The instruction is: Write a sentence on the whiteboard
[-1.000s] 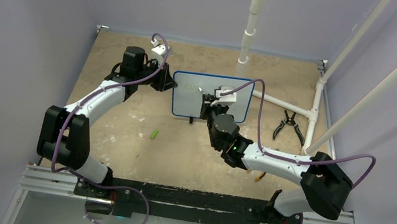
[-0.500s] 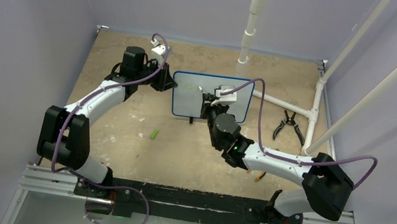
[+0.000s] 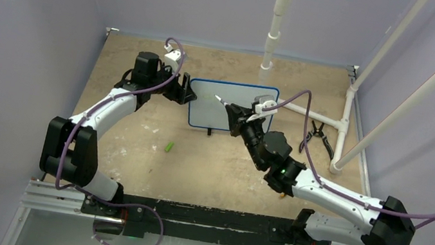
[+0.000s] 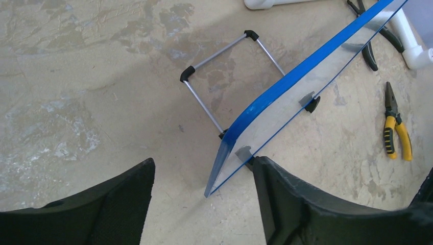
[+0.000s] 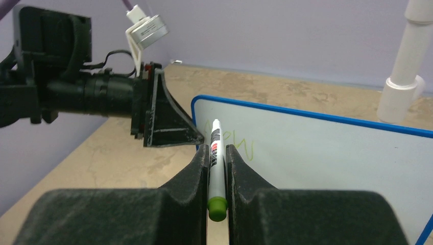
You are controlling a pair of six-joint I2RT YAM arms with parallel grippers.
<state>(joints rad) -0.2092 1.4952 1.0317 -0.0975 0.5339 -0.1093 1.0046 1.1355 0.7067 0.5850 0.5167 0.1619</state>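
Whiteboard (image 3: pixel 203 111) stands propped toward 12 o'clock on the worktop (image 3: pixel 136 130). Its 9 o'clock edge is straddled by the left end effector (image 4: pixel 203 163), spread wide, so no bracing is given. Marker (image 5: pixel 215 138) is clamped in the right end effector (image 5: pixel 217 150), tip apparently off the surface. A faint green sentence (image 5: pixel 240 144) is begun.

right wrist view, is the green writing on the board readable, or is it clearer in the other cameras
Right wrist view: the writing is faint pale green on the board, visible but not readable; the marker in front is sharp. Top view: writing too small to make out. Left wrist view: board seen nearly edge-on, no writing shows.
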